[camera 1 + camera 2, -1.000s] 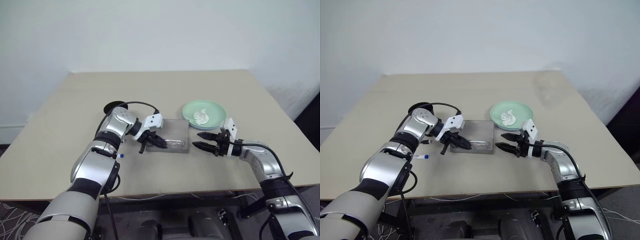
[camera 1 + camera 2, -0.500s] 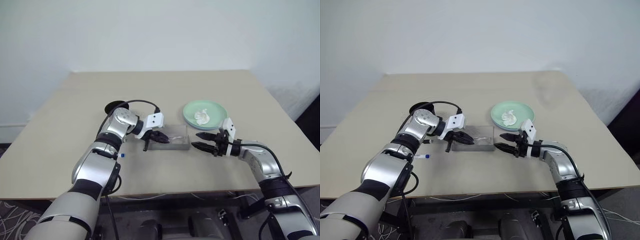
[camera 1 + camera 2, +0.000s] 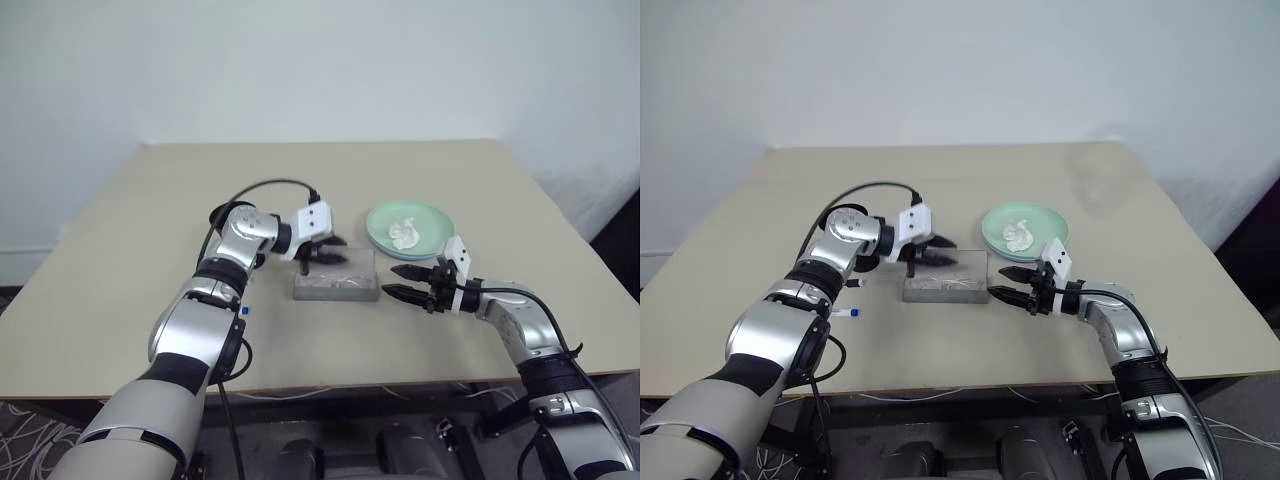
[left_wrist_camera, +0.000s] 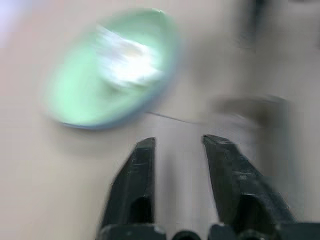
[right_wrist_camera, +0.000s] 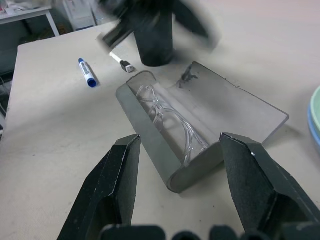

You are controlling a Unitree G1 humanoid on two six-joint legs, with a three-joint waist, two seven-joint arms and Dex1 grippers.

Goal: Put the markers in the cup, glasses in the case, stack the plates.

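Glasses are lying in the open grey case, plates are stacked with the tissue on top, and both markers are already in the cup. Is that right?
Not quite: the markers are not in the cup. The right wrist view shows the blue-capped marker and the black-capped marker lying on the table. The glasses do lie in the open case, and the tissue tops the stacked plates.

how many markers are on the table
2. The blue-capped marker lies on the table, apart from the cup; the black-capped marker lies by the cup's base, partly hidden.
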